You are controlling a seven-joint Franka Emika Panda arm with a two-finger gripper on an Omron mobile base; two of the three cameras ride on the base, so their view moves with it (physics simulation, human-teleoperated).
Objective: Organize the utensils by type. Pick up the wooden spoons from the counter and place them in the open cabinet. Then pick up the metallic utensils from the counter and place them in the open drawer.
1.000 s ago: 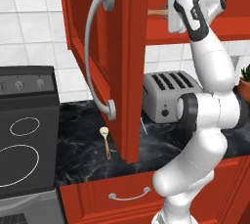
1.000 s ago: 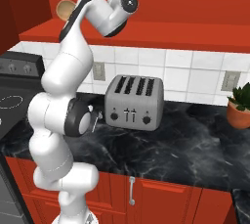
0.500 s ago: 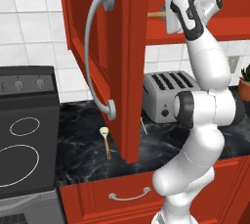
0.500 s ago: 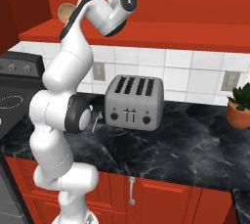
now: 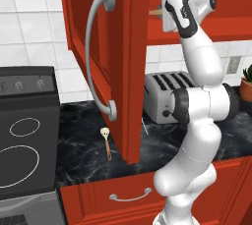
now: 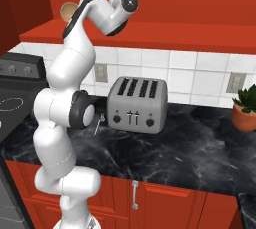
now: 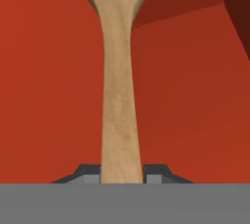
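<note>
My gripper (image 5: 165,14) is raised into the open red-orange cabinet (image 5: 123,47) and is shut on a wooden spoon (image 7: 118,86). The tan handle runs up from between the fingertips (image 7: 156,175), with the bowl at the top against the cabinet's red inside. From the right, the spoon's pale bowl (image 6: 67,10) pokes out over the cabinet's bottom shelf, past the hand. A second wooden spoon (image 5: 105,139) lies on the black marble counter (image 5: 83,155), left of the open door's lower edge. A thin silvery utensil (image 6: 98,124) shows beside the toaster's left end.
A silver toaster (image 6: 137,104) stands at the counter's back. The tall cabinet door (image 5: 101,47) with its curved grey handle hangs open over the counter. A black stove (image 5: 22,135) is at the left, a potted plant (image 6: 245,109) at the right. A drawer front (image 5: 128,194) sits below the counter.
The arm and the held spoon have shifted a little left in the left view, still up in the cabinet. The spoon on the counter has not moved.
</note>
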